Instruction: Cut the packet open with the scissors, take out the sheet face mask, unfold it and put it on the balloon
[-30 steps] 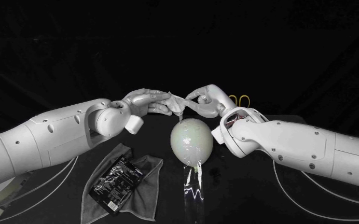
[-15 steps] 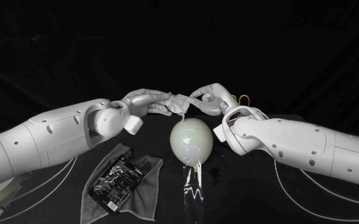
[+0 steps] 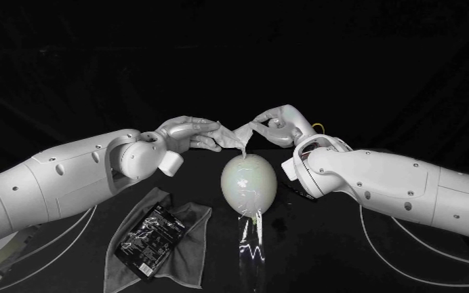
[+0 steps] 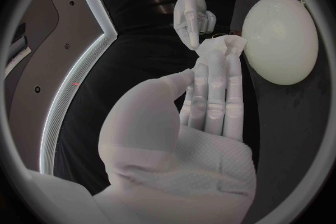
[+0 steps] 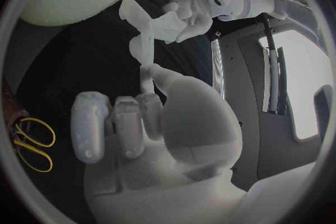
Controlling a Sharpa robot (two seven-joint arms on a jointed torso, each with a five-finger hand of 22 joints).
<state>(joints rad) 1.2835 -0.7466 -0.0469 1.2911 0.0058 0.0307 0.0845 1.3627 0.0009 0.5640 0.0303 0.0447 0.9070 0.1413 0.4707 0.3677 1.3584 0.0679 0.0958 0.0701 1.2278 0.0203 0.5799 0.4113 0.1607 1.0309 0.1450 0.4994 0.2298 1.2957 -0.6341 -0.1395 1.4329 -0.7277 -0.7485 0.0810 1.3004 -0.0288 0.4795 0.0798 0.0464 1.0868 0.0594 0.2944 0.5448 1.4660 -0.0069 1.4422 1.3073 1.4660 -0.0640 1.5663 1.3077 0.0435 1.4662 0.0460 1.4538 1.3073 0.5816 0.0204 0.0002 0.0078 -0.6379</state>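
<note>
Holding the sheet face mask (image 3: 234,135) between them, the left hand (image 3: 190,133) and the right hand (image 3: 278,123) hover close together just above the top of the balloon (image 3: 249,183), which stands on end near the middle of the black table (image 3: 332,252). The left hand's fingers lie long and nearly straight, side by side, with the thumb drawn in beside them, and one crumpled edge of the mask is caught at their tips. The right hand pinches the opposite edge between its thumb and one finger while its other fingers are curled in toward the palm. The mask hangs between the two grips as a bunched, partly folded strip, a tail of it drooping toward the balloon without clearly touching it. Gripping at opposite edges looks meant to let the hands draw apart and spread the sheet flat, and working right over the balloon leaves only a short lowering once it is open. The unfolding seems to be the step in hand, with the placing not yet done. The dark packet (image 3: 148,235) lies on a grey cloth (image 3: 190,228) by the left arm, well apart from the balloon, and the yellow-handled scissors (image 5: 31,143) stand upright in a holder near the right hand, both out of the way.
</note>
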